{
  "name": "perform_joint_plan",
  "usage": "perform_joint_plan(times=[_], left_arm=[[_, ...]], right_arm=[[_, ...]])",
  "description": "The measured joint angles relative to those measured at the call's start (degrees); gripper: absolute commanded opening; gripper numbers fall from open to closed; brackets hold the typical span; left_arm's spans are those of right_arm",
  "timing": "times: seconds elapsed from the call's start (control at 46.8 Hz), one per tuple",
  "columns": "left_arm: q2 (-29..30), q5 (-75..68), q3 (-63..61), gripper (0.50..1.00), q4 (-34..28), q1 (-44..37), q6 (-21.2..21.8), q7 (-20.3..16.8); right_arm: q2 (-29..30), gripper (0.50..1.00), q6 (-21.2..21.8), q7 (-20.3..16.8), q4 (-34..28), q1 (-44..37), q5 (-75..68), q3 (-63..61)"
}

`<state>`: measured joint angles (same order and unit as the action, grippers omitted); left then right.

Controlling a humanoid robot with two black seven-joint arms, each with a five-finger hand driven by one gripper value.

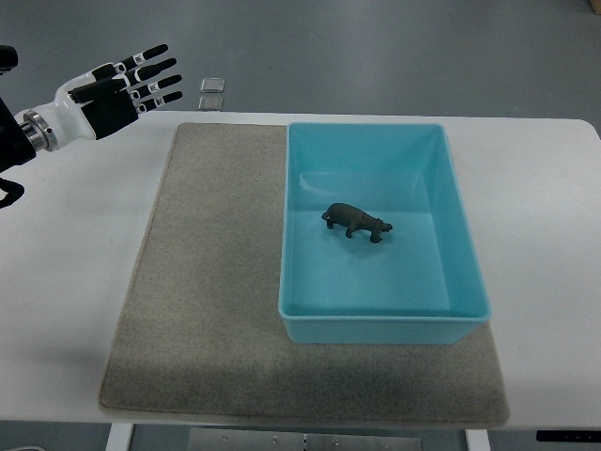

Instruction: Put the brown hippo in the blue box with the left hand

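The brown hippo [357, 222] stands on the floor of the blue box [371, 324], near the box's middle, head toward the right. My left hand [131, 83] hovers at the table's far left corner, well away from the box, with its fingers spread and holding nothing. No right arm shows.
A grey mat [207, 282] lies under the box on the white table [545, 244]. Two small square tiles [212, 92] lie just beyond the table's far edge, close to the left hand's fingertips.
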<state>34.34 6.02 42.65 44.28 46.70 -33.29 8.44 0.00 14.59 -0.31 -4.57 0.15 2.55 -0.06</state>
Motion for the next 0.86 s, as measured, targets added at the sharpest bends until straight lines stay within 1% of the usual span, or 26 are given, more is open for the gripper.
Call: perform_joint_plan(times=[0.171,0.856], left_arm=[[-0.37,2.89,0.07,0.999,-0.77,-0.06,-0.52,0.04],[-0.42,2.86,-0.03,0.999,-1.62,0.03,-0.90,0.00]], right_arm=[[0.00,0.936,0.00,-0.01,0.00,-0.01,-0.03,-0.05],[0.00,0.936,0.59,0.49,-0.62,0.38,0.27,-0.12]])
